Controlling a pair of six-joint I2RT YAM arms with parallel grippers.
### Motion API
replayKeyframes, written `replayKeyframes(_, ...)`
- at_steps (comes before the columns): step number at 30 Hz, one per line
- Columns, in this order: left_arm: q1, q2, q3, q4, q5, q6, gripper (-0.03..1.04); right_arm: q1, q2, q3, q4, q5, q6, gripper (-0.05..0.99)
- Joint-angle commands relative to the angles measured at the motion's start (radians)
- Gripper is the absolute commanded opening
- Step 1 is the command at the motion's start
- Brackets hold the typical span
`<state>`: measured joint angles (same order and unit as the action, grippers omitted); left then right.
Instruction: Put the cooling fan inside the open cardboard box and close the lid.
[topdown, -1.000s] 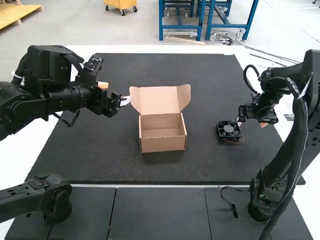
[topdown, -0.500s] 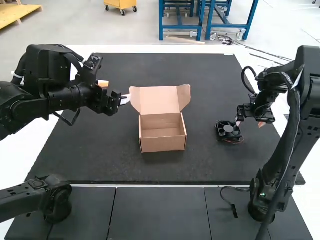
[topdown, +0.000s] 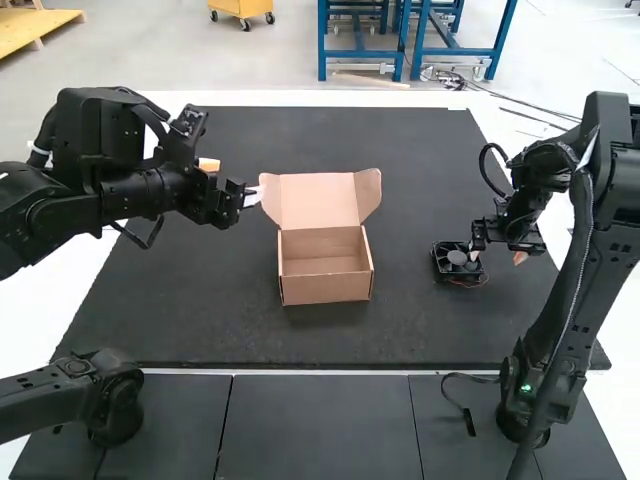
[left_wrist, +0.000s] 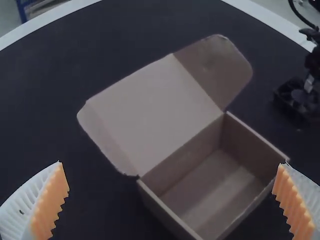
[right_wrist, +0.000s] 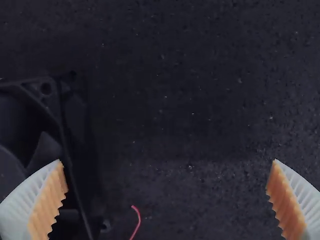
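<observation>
Cooling fan (topdown: 458, 262) on mat (topdown: 200, 300), beneath one finger of right gripper (topdown: 499, 252) (spread wide, empty).

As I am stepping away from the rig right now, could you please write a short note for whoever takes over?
Left gripper: open, empty, held beside the lid's left edge.
Right gripper: open, empty, low over the right edge of the cooling fan, which lies flat on the mat right of the box.
Cardboard box: mid-mat, empty, lid standing open at the back.
Done: nothing yet.
Left: grasp the fan, place it in the box, close the lid.
</observation>
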<state>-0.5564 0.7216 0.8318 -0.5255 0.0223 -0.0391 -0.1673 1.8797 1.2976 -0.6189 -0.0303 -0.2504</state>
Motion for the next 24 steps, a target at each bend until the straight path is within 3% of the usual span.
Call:
replayKeyframes(1,0.001,-0.001,0.036,0.010,-0.007,-0.005,0.97,0.014,0.033,0.035,-0.018,-0.008,0.011,0.91)
replayKeyframes(7,0.003,0.001,0.046,0.010,-0.007,-0.005,0.97,0.031,0.072,0.062,-0.045,-0.006,0.008,0.87)
replayKeyframes(13,0.001,0.001,0.055,0.005,-0.007,-0.005,0.97,0.040,0.085,0.075,-0.051,-0.011,0.019,0.56)
replayKeyframes(17,0.003,-0.001,0.056,0.005,-0.009,-0.005,0.97,0.046,0.085,0.077,-0.050,-0.051,0.019,0.25)
replayKeyframes(22,0.003,0.001,0.063,0.005,-0.009,-0.005,0.97,0.046,0.093,0.075,-0.050,-0.065,0.023,0.21)
replayKeyframes(24,0.003,-0.001,0.066,0.004,-0.009,-0.005,0.97,0.046,0.099,0.072,-0.051,-0.068,0.023,0.10)
